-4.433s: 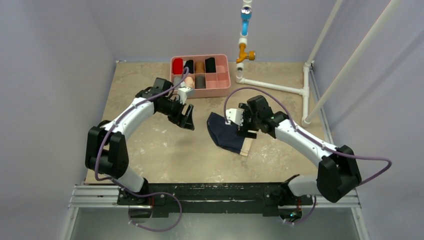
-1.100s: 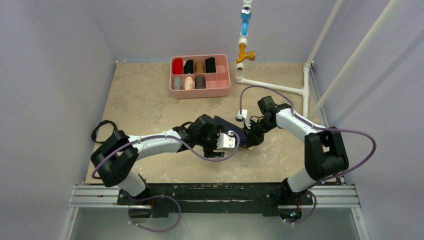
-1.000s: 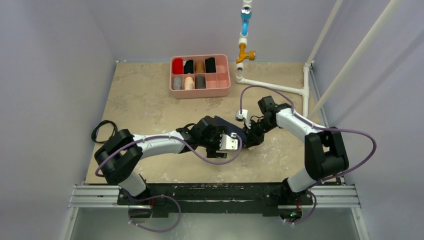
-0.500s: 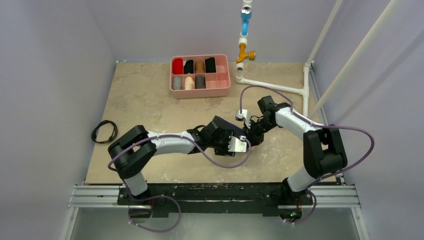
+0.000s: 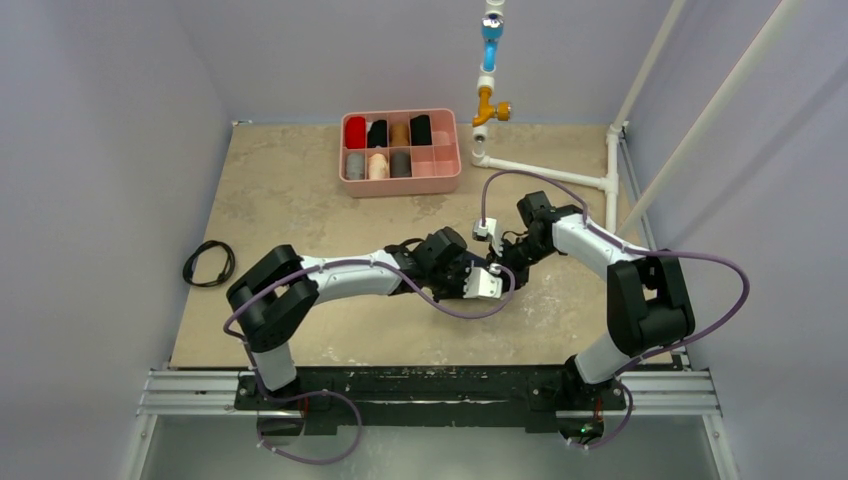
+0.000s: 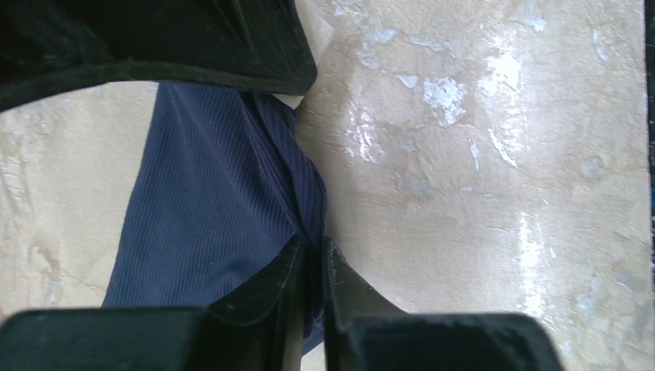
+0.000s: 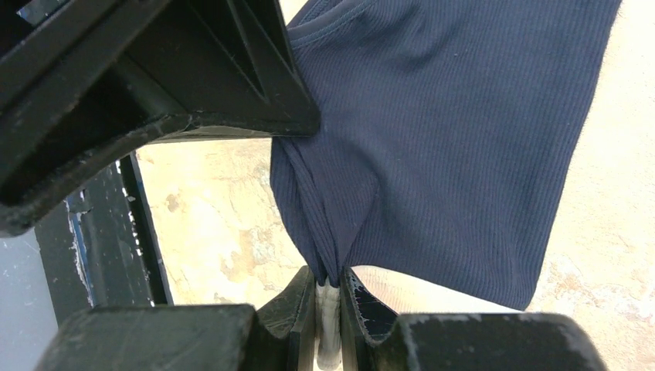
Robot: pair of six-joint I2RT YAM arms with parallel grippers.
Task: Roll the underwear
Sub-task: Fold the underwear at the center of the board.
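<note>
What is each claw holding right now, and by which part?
Both hold the underwear. The right claw pinches a gathered fold at the cream-banded edge; the left claw pinches a navy fold at its edge.

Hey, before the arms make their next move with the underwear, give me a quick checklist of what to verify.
1. Right gripper pinching the underwear: ok.
2. Left gripper closed on the underwear: ok.
3. Underwear lying flat: not ok, gathered at both pinches.
4. Cream band found: ok, at the right gripper.
5. Grippers clear of each other: cannot tell, very close.
</note>
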